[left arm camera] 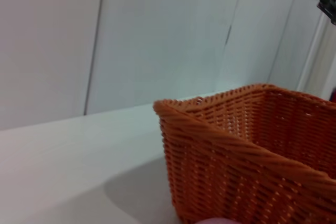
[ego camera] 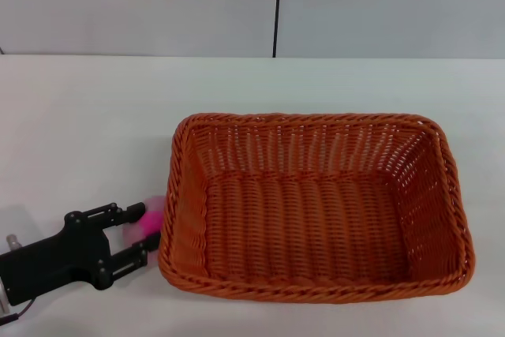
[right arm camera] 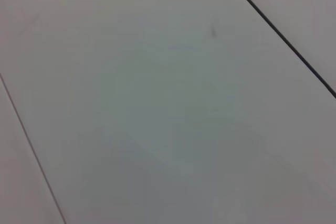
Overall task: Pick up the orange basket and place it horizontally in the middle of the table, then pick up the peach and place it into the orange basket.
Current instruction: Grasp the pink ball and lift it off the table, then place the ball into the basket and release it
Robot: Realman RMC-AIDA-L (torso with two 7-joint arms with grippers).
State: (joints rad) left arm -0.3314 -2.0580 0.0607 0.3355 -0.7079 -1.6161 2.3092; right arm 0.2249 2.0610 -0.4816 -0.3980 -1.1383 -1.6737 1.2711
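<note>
The main risk is that the peach (ego camera: 151,215) slips or gets knocked aside: it sits right at the tips of the left gripper (ego camera: 139,233), pressed close against the outer wall of the orange basket (ego camera: 316,207), so a closing squeeze that catches only its near edge could squirt it along the table (ego camera: 87,124) or wedge it under the braided rim. A lift taken too low could also drag the fingers against that rim and shove the basket off its spot. In the head view the left gripper stands moderately spread, one finger (ego camera: 118,211) beside the peach and the other (ego camera: 130,260) on its opposite side nearer the camera, the fruit just ahead between the tips; whether the pads actually touch it I cannot tell. The basket lies immediately beyond the fingertips, lengthwise across the table and empty. The right gripper is not in the head view; its wrist camera shows only a blank pale surface.
</note>
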